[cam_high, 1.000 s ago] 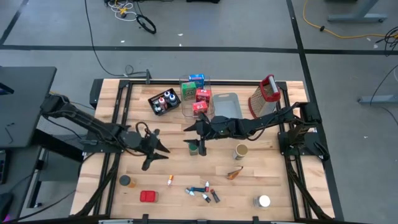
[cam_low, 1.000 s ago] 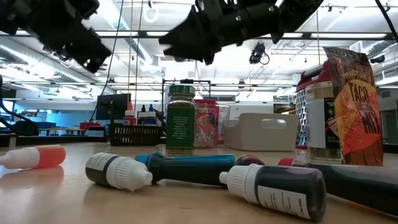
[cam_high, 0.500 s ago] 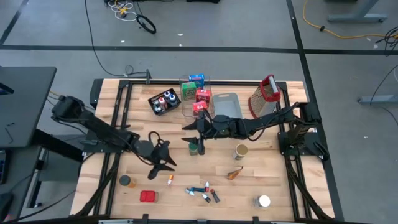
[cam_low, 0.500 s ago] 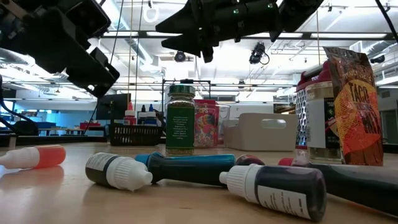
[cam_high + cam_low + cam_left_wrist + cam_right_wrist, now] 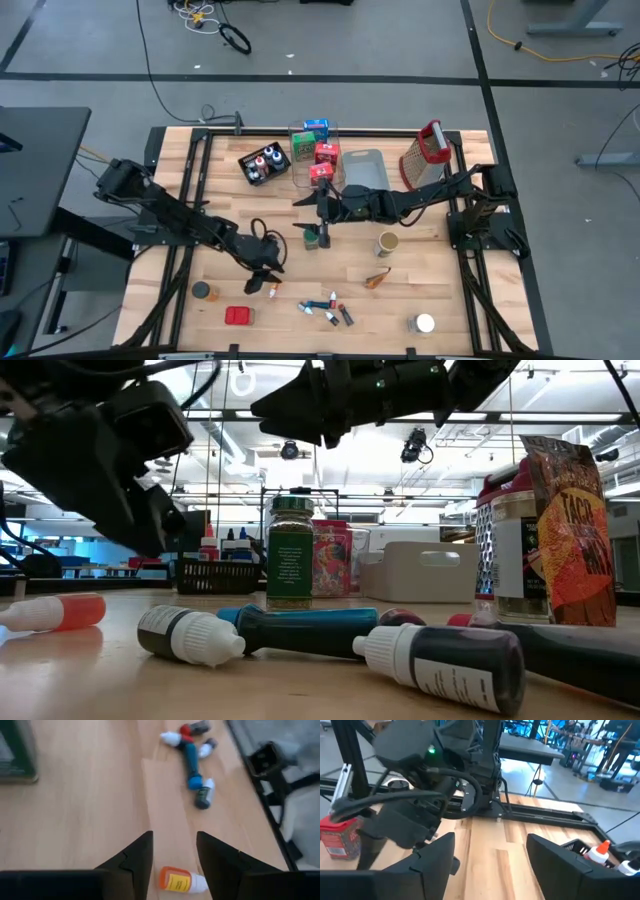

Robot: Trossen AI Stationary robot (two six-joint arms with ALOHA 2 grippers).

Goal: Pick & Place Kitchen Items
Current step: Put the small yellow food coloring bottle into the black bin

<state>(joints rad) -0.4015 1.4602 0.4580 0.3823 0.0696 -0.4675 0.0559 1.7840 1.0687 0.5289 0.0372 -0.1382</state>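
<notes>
Left wrist view: parted, empty fingers of the left gripper [image 5: 172, 857] hover over a small orange-labelled dropper bottle [image 5: 181, 881] lying on the wooden table [image 5: 90, 820]; an off-centre pinch could roll it away.

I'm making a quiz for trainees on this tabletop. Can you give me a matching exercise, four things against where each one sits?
Things:
1. metal box grater with red handle
2. small orange-bodied dropper bottle
3. flat red tin
4. white-lidded round jar

Places:
A. near edge of the wooden table, left side
B. just ahead of the left gripper, jaws apart
C. near right corner
D. far right, beside the grey-blue tray

Pairs: 1-D, 2-B, 3-A, 4-C
</notes>
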